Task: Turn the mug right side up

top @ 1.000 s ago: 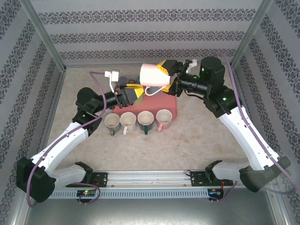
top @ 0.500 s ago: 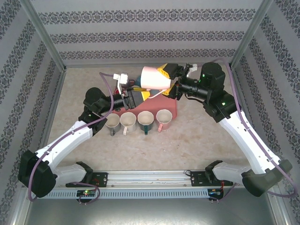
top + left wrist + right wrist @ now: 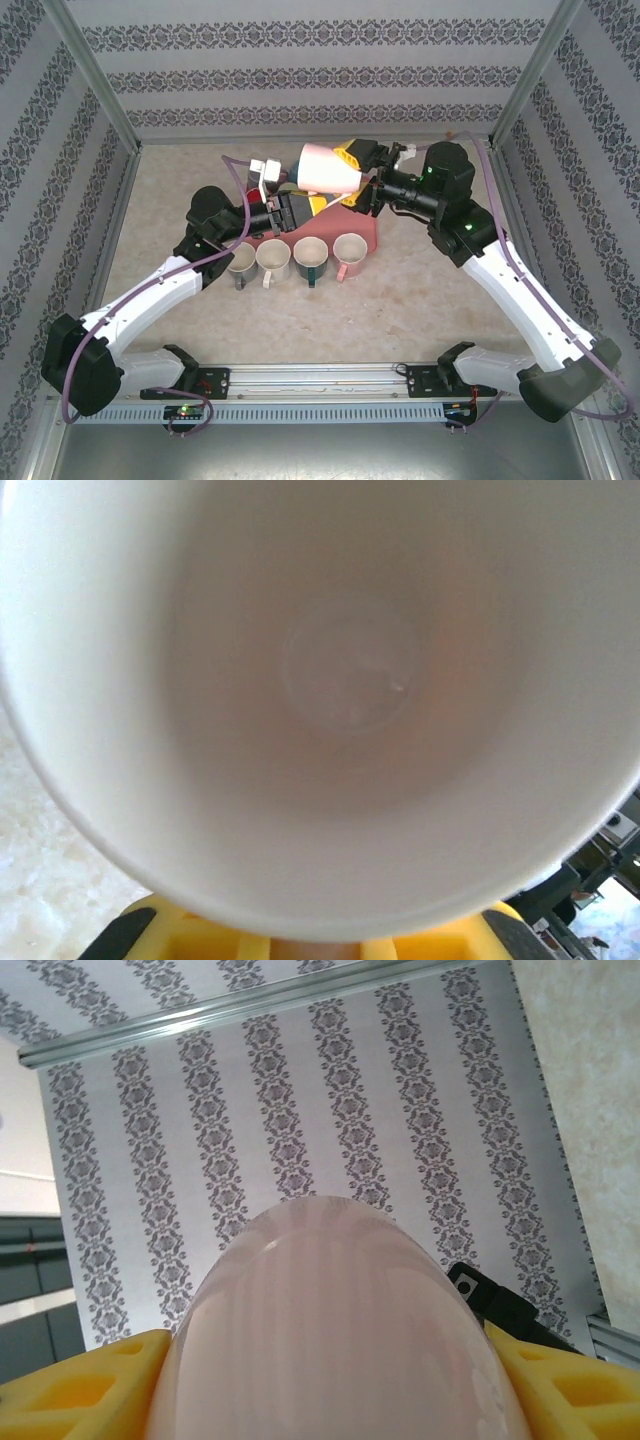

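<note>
The left arm reaches from the near left corner toward the centre of the surface (image 3: pixel 420 290). The left gripper (image 3: pixel 308 204) sits just below and left of the raised mug (image 3: pixel 325 168), with one yellow finger (image 3: pixel 314 205) close under the mug's rim. In the left wrist view the camera looks straight into the open mouth of the mug (image 3: pixel 330 680), and yellow finger material (image 3: pixel 300 942) lies just beneath the rim. This gripper is mostly closed, but I cannot tell whether it grips the mug.

Below the left gripper, a row of four upright mugs (image 3: pixel 272 256) stands on the surface. A red tray (image 3: pixel 372 228) lies just behind the right end of the row.

The pink mug is held in the air above the tray. It lies on its side with the mouth toward the left.

The right gripper (image 3: pixel 352 175) is closed on the mug at its base end, one yellow finger above and one below. In the right wrist view the fingers (image 3: pixel 80 1385) press against both sides of the mug body (image 3: pixel 340 1330).
</note>
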Controlling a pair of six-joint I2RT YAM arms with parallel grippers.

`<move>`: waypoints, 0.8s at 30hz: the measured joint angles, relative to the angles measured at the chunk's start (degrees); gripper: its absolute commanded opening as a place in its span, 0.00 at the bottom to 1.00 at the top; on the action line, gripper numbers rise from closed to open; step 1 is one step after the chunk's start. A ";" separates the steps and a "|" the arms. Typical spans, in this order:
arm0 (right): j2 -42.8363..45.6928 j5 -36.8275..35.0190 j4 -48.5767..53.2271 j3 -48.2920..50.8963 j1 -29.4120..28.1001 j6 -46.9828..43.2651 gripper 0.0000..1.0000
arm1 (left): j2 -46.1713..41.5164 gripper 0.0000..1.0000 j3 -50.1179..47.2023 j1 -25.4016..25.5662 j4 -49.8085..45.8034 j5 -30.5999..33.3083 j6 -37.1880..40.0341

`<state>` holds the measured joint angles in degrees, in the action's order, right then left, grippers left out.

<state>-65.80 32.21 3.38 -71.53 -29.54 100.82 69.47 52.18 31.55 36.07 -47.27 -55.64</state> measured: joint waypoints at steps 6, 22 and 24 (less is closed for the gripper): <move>1.42 -0.20 -1.53 1.46 -0.20 -0.24 0.67 | -0.46 0.04 0.11 0.37 -0.07 -0.31 0.17; 7.02 -6.21 28.35 -5.51 14.27 -27.19 0.98 | -6.58 0.06 13.60 5.79 -41.92 14.23 22.03; 7.04 -9.62 35.12 -8.79 15.37 -33.48 0.98 | -5.90 0.03 16.76 9.66 -49.29 18.82 25.66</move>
<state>-58.76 22.59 38.50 -80.31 -14.17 67.33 63.57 68.95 41.21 -13.21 -28.45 -29.98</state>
